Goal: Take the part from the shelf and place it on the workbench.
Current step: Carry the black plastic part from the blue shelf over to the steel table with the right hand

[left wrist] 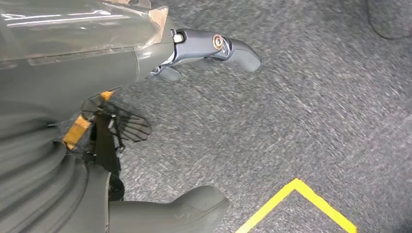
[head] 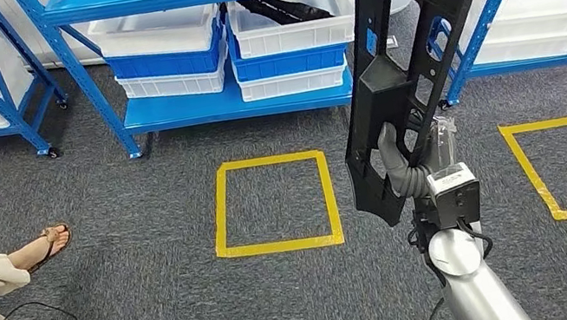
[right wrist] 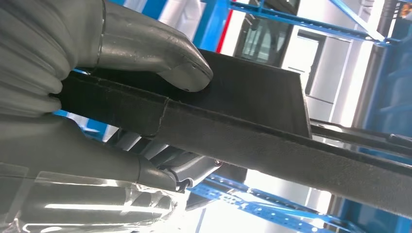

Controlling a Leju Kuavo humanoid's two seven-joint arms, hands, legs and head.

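Here, closest to the camera, the robot's right hand (head: pixel 409 169) grips a long black part (head: pixel 410 49) near its lower end, thumb pressed on one face and fingers (right wrist: pixel 180 170) wrapped round the other. The part is off the shelf and in the air over the grey carpeted floor (head: pixel 156 306), its long axis close to upright and leaning slightly, the narrow end pointing down toward the floor and the broad end pointing up and away toward the shelving. The left hand (left wrist: pixel 145 97) hangs over the carpet near a strip of yellow tape (left wrist: pixel 296 204), holding nothing, its fingers (left wrist: pixel 218 48) loosely extended. A person's sandalled feet (head: pixel 44 246) rest at the left edge of the floor. Beyond, a yellow taped square (head: pixel 275 205) lies before the blue shelf (head: pixel 235 102) stacked with white and blue bins (head: pixel 293 35). The pick appears done and the carry is in hand; the next move likely calls for turning toward the worktop and lowering the part flat.
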